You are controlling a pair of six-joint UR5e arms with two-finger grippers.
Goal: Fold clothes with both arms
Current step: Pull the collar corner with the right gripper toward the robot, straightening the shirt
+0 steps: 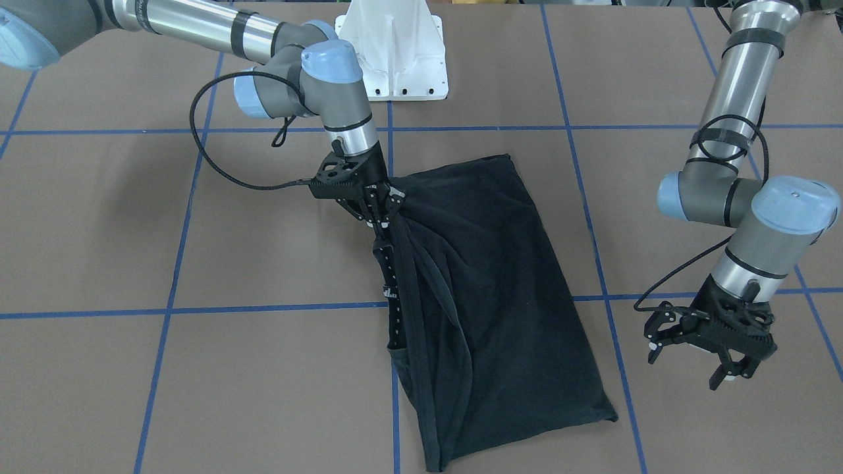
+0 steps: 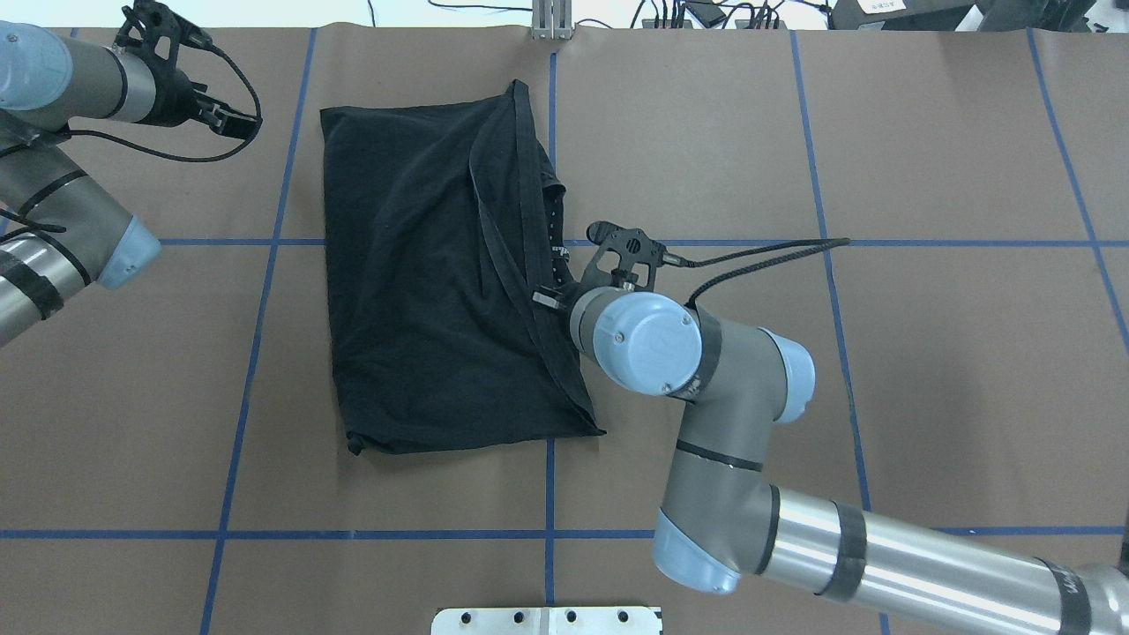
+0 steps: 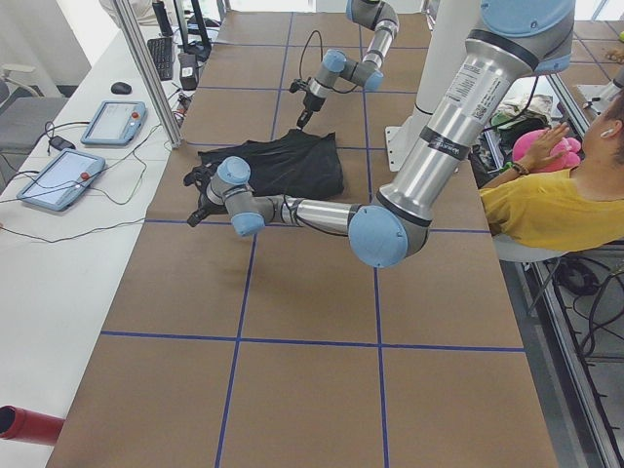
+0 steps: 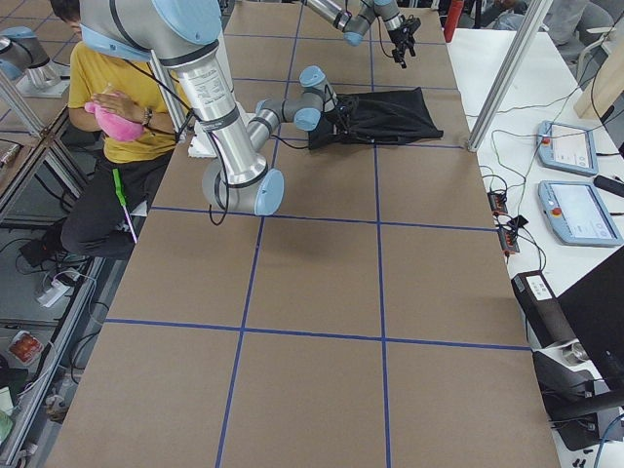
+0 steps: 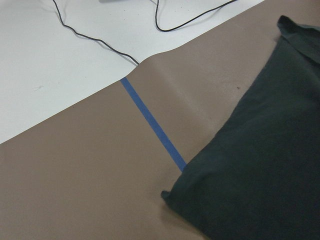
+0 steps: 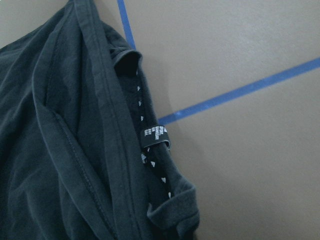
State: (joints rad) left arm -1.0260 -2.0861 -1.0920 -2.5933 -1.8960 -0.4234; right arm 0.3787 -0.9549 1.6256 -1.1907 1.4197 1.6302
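The shirt (image 1: 514, 283) lies folded lengthwise at the middle of the bench (image 1: 99, 230), across the blue tape lines (image 1: 263, 308). The graphic is not visible. The right end effector (image 1: 388, 204) is clenched on the bunched edge of the collar, and cloth folds converge on it. The left end effector (image 1: 688, 367) is released, with its fingers spread. It hovers over bare bench, well apart from the shirt.

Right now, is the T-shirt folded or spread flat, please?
Folded: the T-shirt lies as a narrow doubled rectangle, no sleeve spread out, one long edge gathered at the right gripper.
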